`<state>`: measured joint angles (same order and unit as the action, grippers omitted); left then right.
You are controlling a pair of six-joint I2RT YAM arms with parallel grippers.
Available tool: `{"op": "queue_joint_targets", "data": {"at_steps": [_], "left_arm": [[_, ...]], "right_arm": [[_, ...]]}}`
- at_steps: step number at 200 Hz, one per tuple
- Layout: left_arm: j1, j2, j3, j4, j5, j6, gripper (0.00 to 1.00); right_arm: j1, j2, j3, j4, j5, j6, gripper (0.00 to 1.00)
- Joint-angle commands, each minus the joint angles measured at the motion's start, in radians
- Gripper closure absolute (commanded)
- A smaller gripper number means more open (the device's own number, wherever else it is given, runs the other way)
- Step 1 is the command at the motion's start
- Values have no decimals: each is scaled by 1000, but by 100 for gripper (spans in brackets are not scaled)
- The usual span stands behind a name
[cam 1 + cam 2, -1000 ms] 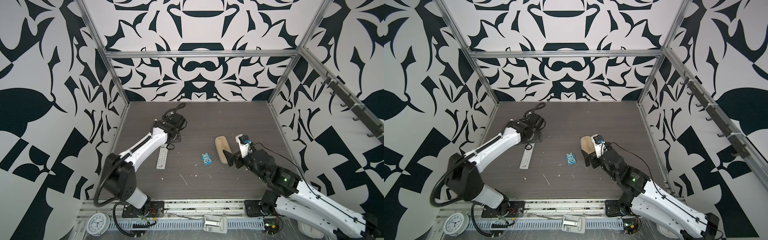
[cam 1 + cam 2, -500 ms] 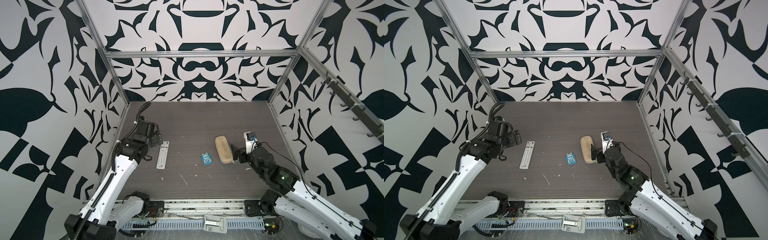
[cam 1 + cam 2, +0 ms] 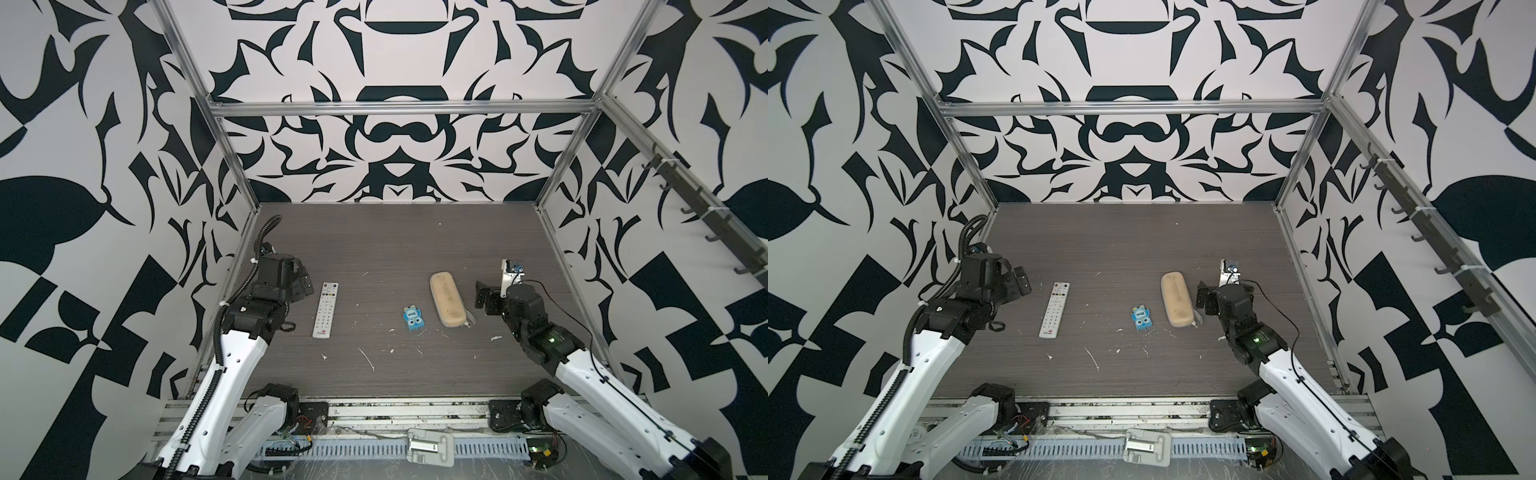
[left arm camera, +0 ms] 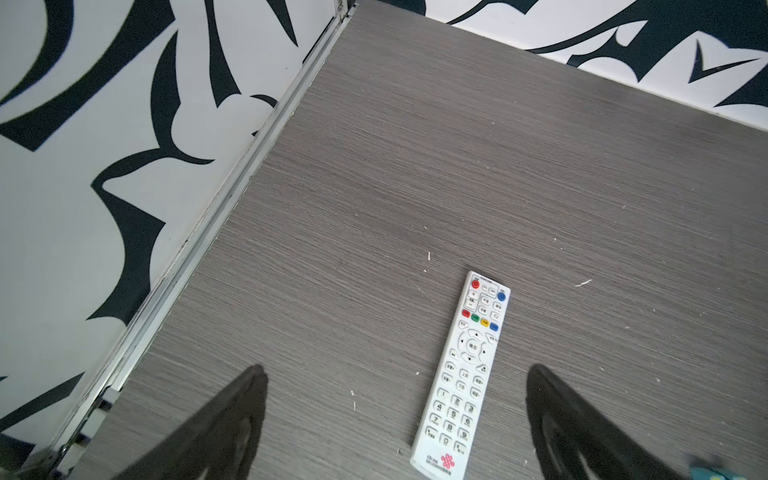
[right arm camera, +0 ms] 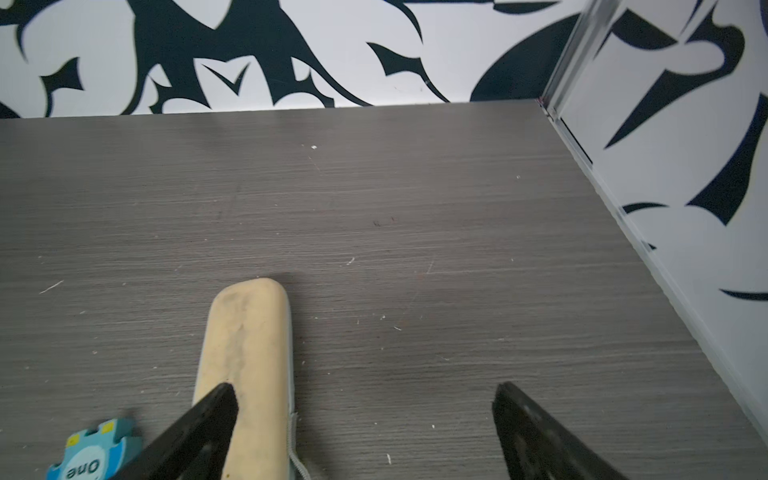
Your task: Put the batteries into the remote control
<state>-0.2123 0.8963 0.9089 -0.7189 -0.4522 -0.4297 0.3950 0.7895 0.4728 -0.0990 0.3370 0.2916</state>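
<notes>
Both arms are pulling back from mid-desk, with left fingers and right fingers staying spread wide, holding and touching nothing. Near the left fingers the remote is lying buttons up, its long axis running front to back and its red-button end pointing at the back wall. Black-and-white patterned walls are enclosing the grey woodgrain desk.

Showed two white-shelled arms with black joints: ribbed black conduit along left arm, small green light on right arm.
</notes>
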Motion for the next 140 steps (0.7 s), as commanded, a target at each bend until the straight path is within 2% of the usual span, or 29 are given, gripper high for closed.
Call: {"op": "queue_joint_targets", "data": {"at_steps": [1, 39, 60, 73, 92, 104, 120, 140], "left_arm": [[24, 1, -32, 46, -41, -36, 1], [43, -40, -184, 235, -61, -16, 1], [42, -67, -279, 344, -106, 25, 1], [42, -89, -334, 423, -116, 66, 1], [42, -121, -428, 585, -64, 151, 1], [42, -126, -487, 697, -52, 197, 1], [42, -92, -533, 801, -93, 221, 1], [44, 20, -557, 902, -136, 258, 1]], "right_arm": [[-73, 35, -18, 159, -58, 39, 0], [-172, 140, -92, 375, 5, 42, 0], [-201, 169, -183, 590, 31, -19, 0], [-210, 184, -199, 629, 59, -34, 0], [-217, 229, -195, 692, -22, -189, 0], [-217, 271, -191, 708, -3, -203, 0], [-218, 333, -206, 785, 4, -247, 0], [-218, 396, -199, 858, 28, -306, 0]]}}
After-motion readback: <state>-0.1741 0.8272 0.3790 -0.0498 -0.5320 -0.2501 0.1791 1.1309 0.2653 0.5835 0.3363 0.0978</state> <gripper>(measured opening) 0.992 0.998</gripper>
